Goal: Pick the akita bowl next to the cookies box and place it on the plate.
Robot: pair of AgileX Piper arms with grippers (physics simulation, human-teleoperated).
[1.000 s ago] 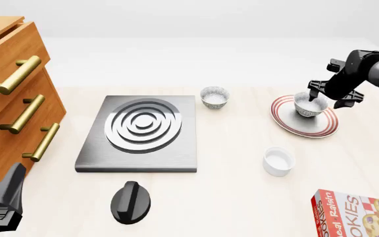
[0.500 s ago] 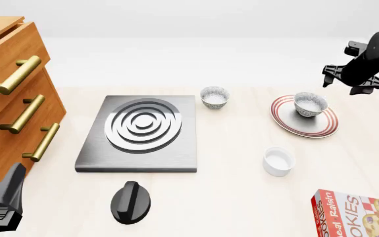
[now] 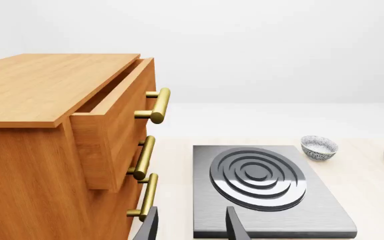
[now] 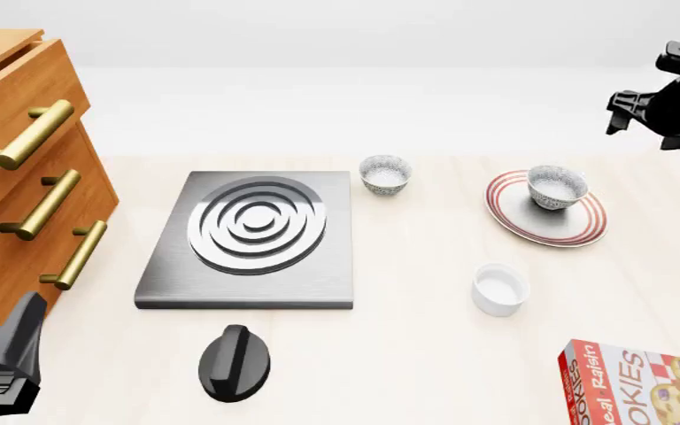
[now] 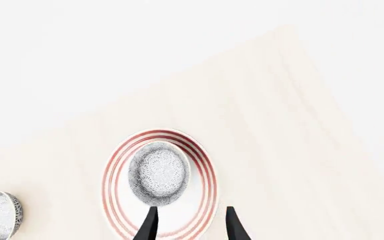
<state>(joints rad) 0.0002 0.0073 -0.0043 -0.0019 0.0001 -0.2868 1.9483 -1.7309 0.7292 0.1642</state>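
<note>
The wooden drawer cabinet (image 4: 15, 168) is seen beside the left gripper (image 3: 190, 225), whose fingers (image 3: 235, 226) are spread with nothing between them; the metal burner plate (image 4: 255, 235) lies just ahead of them. The plate (image 4: 580, 232) is seen below and ahead of the right gripper (image 5: 190, 224), whose fingers (image 5: 148, 225) are spread and empty, held well above the table. The akita bowl (image 4: 556, 186) is set upright on the plate, apart from both fingertips. The cookies box (image 4: 636, 381) lies well apart from either gripper.

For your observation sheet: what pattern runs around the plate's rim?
Thin red concentric rings on white, around the plate; clearest in the right wrist view.
</note>
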